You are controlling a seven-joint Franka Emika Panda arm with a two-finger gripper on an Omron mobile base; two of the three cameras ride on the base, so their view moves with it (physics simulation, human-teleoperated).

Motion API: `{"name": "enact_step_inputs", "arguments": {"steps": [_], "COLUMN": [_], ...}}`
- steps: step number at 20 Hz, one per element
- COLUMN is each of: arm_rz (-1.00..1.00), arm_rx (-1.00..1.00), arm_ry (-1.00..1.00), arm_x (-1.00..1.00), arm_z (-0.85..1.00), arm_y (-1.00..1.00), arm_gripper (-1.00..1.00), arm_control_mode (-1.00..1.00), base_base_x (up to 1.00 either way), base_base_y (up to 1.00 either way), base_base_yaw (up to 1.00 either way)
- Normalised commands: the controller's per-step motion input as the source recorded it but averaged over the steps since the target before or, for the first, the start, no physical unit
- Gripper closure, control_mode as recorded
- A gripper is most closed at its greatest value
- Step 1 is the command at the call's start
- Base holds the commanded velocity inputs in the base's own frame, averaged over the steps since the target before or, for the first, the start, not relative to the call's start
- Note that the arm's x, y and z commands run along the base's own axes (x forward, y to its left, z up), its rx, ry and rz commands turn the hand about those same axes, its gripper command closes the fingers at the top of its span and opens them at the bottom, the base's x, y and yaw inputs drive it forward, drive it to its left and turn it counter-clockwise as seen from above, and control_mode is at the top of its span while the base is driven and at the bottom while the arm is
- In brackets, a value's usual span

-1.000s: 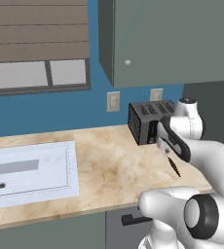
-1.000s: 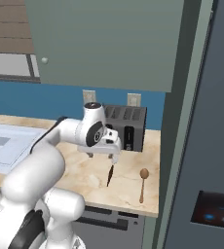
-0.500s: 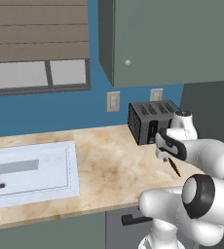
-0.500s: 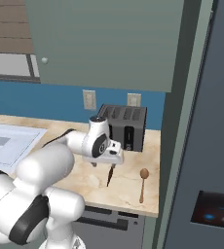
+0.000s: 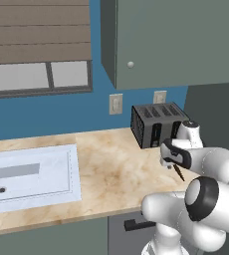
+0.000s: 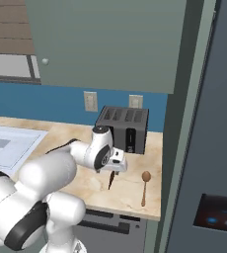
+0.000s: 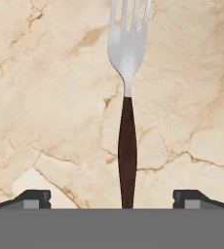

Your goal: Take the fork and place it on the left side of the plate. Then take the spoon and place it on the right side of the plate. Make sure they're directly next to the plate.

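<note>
At the far left of the marble counter (image 5: pixel 111 164) a white sink (image 5: pixel 29 177) is set into the top, below a window with a brown blind (image 5: pixel 37 45). Further right, two wall outlets sit on the blue wall, with a grey-green cabinet (image 5: pixel 171 42) above them. Under the cabinet, at the back of the counter, stands a black toaster (image 6: pixel 123 129) with slots on top.

Just in front of the toaster, the gripper (image 7: pixel 112 197) hangs low over the counter with its jaws spread as wide as they go, holding nothing. The fork (image 7: pixel 127 104) lies flat on the marble directly beneath it, between the two fingertips (image 7: pixel 33 197) without touching either. Its dark brown handle runs towards the near edge of the counter in the right base view and its silvery tines point away in the hand view. In the left base view the fork (image 5: pixel 178 172) shows as a thin dark sliver just below the hand.

To the right of the fork, and apart from it, the spoon (image 6: pixel 145 187) lies flat near the counter's right end, its round bowl towards the toaster and its light brown handle pointing to the near edge. Right of the counter rises a tall dark panel (image 6: pixel 209 123).
</note>
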Motion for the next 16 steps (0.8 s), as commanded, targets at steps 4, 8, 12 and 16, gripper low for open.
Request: {"name": "enact_step_inputs", "arguments": {"steps": [4, 8, 12, 16], "arm_rz": [-0.01, 0.00, 0.00, 0.00], "arm_rx": [0.00, 0.00, 0.00, 0.00], "arm_ry": [-0.04, 0.00, 0.00, 0.00], "arm_x": [0.00, 0.00, 0.00, 0.08], "arm_z": [0.00, -0.17, -0.18, -0.02], "arm_y": [0.00, -0.01, -0.06, -0.16], "arm_gripper": [-1.00, -1.00, -1.00, -1.00], "arm_control_mode": [-1.00, -1.00, -1.00, -1.00], "base_base_x": [0.00, 0.00, 0.00, 0.00], "base_base_y": [0.00, 0.00, 0.00, 0.00], "base_base_yaw": [0.00, 0.00, 0.00, 0.00]}}
